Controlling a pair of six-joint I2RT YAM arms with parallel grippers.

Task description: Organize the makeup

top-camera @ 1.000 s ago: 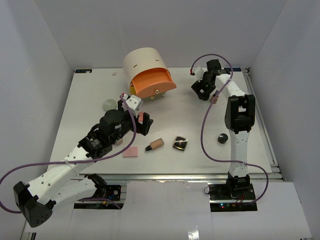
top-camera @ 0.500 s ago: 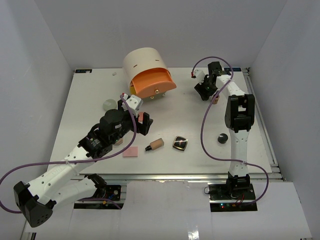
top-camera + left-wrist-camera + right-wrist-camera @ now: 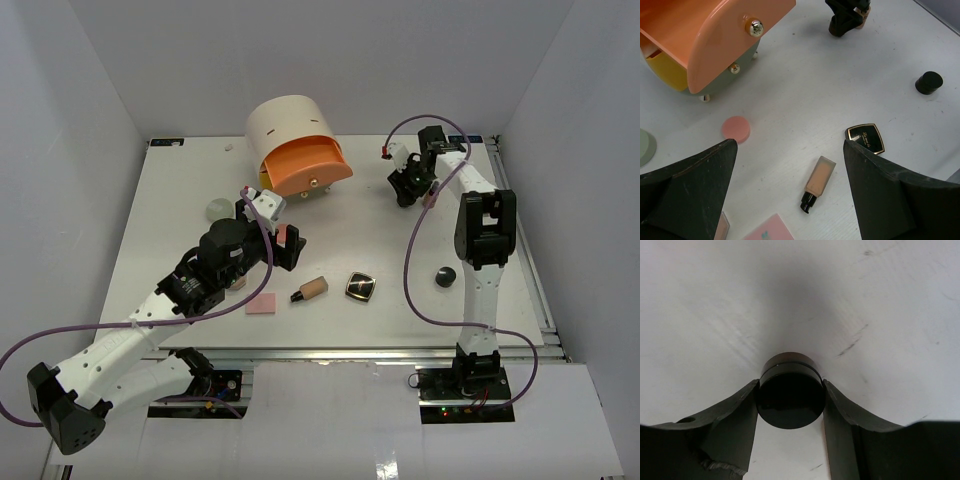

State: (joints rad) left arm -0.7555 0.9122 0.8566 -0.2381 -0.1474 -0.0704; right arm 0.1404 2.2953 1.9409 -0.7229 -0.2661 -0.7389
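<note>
White counter point(image 3: 170, 250). At its back, a cream drawer unit point(image 3: 285, 125), orange drawer point(image 3: 305, 165) pulled out. Left end effector point(image 3: 789, 145) spread wide above a tan bottle point(image 3: 818, 182), black compact point(image 3: 866, 138) and pink disc point(image 3: 736, 128). Right end effector point(image 3: 791, 390), far right, clamps a round black jar point(image 3: 790, 407).

The bottle cap point(image 3: 790, 400) looks glossy plastic, the table point(image 3: 715, 300) matt and scuffed, the knob point(image 3: 755, 26) shiny metal.

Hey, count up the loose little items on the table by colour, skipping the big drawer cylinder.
Pink: 3 (round compact, rectangular compact, third compact half under the left arm)
Tan: 2 (lying bottle, black-capped bottle beside the right gripper)
Black: 3 (square compact, round jar, round jar in the right gripper)
Grey-green: 1 (disc)
Total: 9
</note>
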